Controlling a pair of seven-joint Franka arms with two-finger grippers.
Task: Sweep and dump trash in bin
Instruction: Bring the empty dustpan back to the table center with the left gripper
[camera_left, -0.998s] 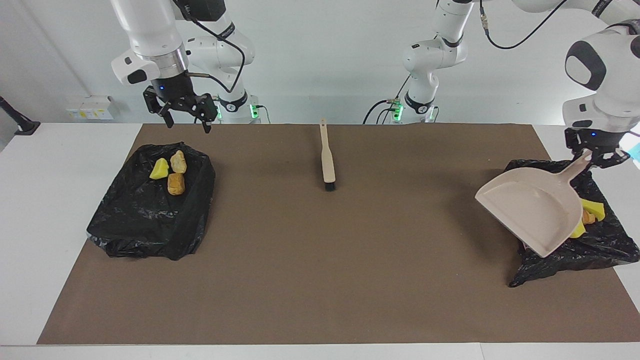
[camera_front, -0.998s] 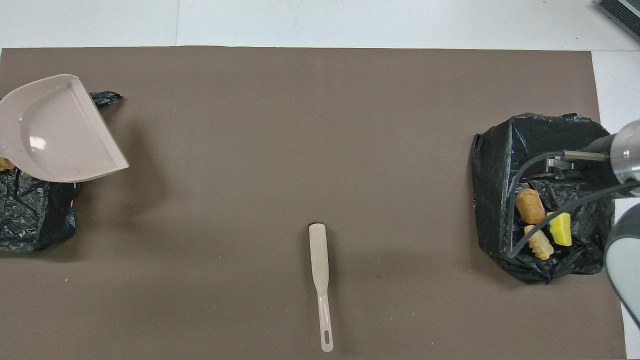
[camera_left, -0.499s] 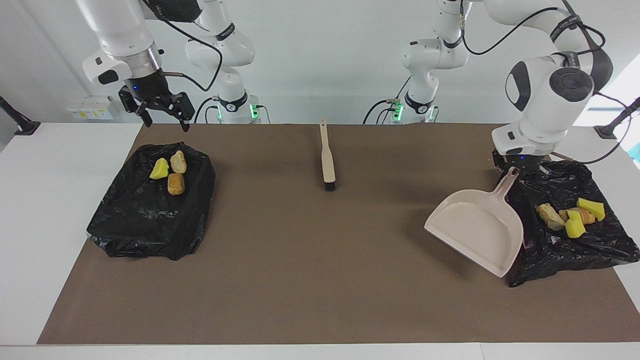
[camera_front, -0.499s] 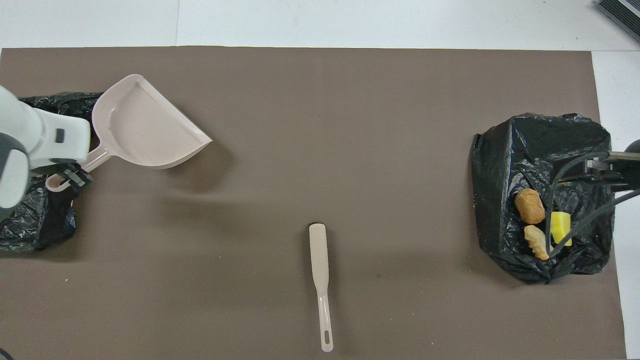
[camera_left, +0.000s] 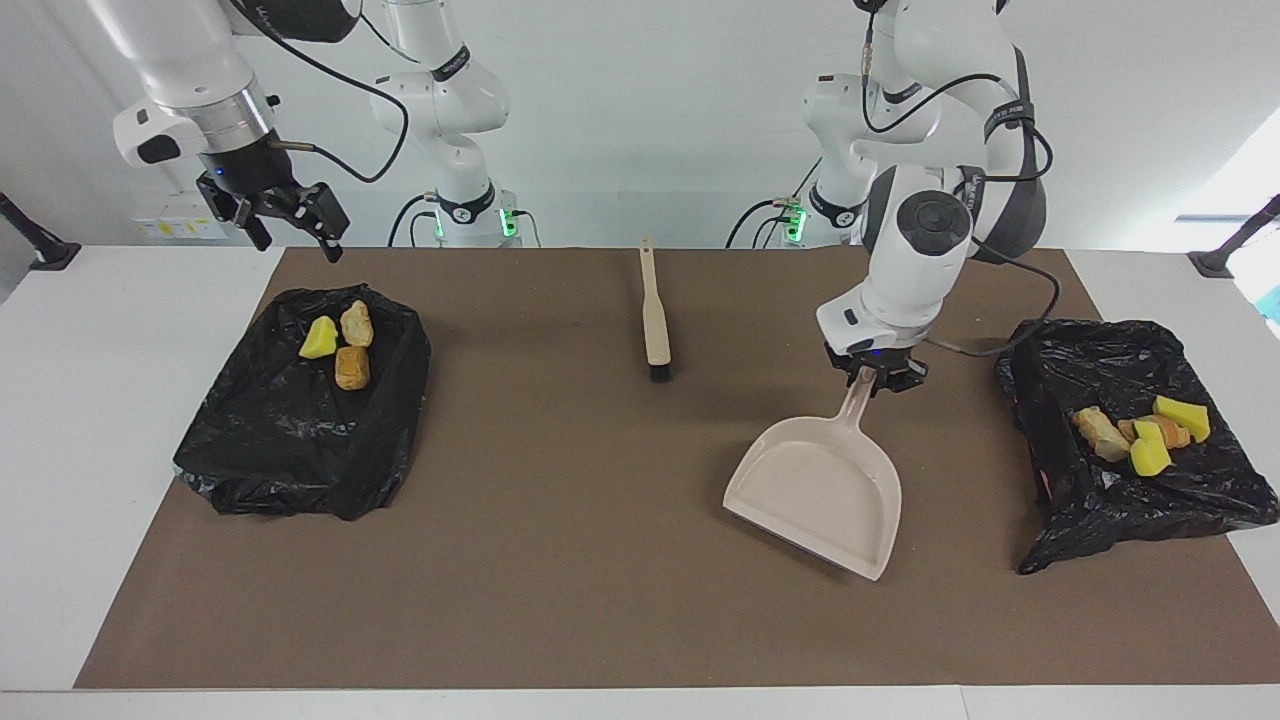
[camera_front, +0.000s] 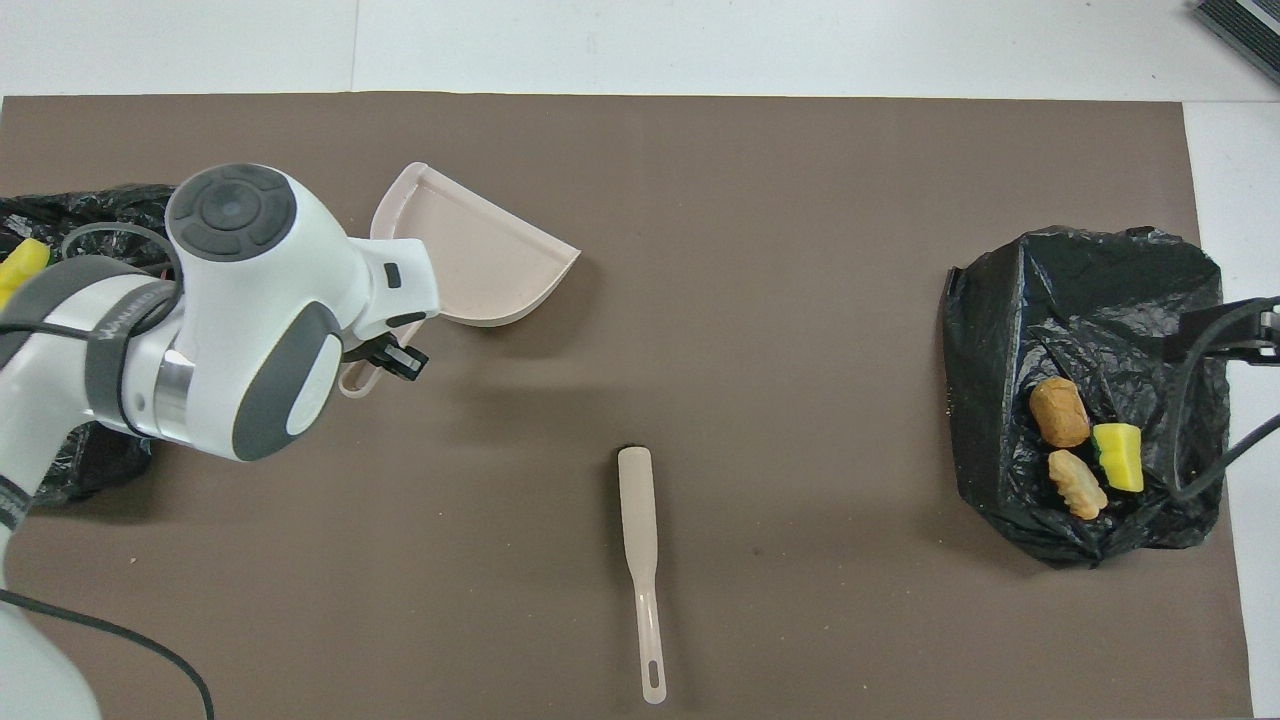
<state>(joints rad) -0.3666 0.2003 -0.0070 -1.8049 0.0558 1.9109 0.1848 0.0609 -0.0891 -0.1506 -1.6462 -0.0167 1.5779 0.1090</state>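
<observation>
My left gripper (camera_left: 875, 382) is shut on the handle of the beige dustpan (camera_left: 815, 495), held low over the mat between the brush and the black-bagged bin (camera_left: 1190, 500) at the left arm's end. The pan is empty and also shows in the overhead view (camera_front: 480, 260). Several pieces of trash (camera_left: 1145, 435), yellow and tan, lie in that bin. Three more pieces of trash (camera_left: 345, 345) lie in the other black-bagged bin (camera_left: 290, 450), also seen from overhead (camera_front: 1075, 450). My right gripper (camera_left: 300, 248) is open and empty, raised over the table edge beside that bin.
The beige brush (camera_left: 655, 320) lies on the brown mat near the robots, bristles pointing away from them; it also shows in the overhead view (camera_front: 640, 540). The brown mat (camera_left: 600, 560) covers most of the table.
My left arm has carried the dustpan from over the bin at its end toward the table's middle and lowered it. My right gripper has drawn away toward its end of the table.
</observation>
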